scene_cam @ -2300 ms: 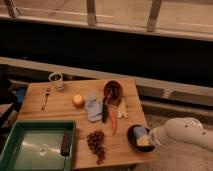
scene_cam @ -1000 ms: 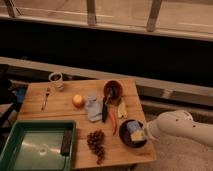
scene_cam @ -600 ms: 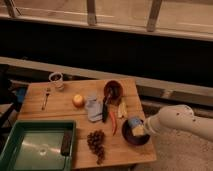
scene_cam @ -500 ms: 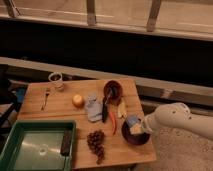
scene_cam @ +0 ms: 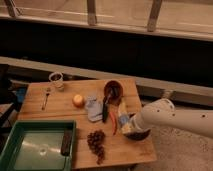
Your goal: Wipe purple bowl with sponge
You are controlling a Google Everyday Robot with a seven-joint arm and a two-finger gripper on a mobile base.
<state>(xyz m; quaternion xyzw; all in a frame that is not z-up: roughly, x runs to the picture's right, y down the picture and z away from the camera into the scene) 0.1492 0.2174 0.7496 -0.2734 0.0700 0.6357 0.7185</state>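
The purple bowl (scene_cam: 140,136) sits near the table's front right corner, largely covered by my white arm (scene_cam: 170,118), which reaches in from the right. My gripper (scene_cam: 130,125) is down inside the bowl, shut on the sponge (scene_cam: 124,126). The sponge's blue and yellow show at the bowl's left side, pressed against its inner surface. Only the bowl's dark near rim shows below the arm.
A reddish-brown bowl (scene_cam: 113,90) with a dark utensil stands behind. Left of my gripper lie a grey-blue cloth (scene_cam: 93,107), an apple (scene_cam: 78,100), a red pepper (scene_cam: 114,122) and grapes (scene_cam: 96,142). A green tray (scene_cam: 37,147), a fork (scene_cam: 45,97) and a glass (scene_cam: 56,79) are at the left.
My arm has swung left across the bowl, carrying the sponge from its right side toward its left inner wall. The bowl has shifted back and a little to the left.
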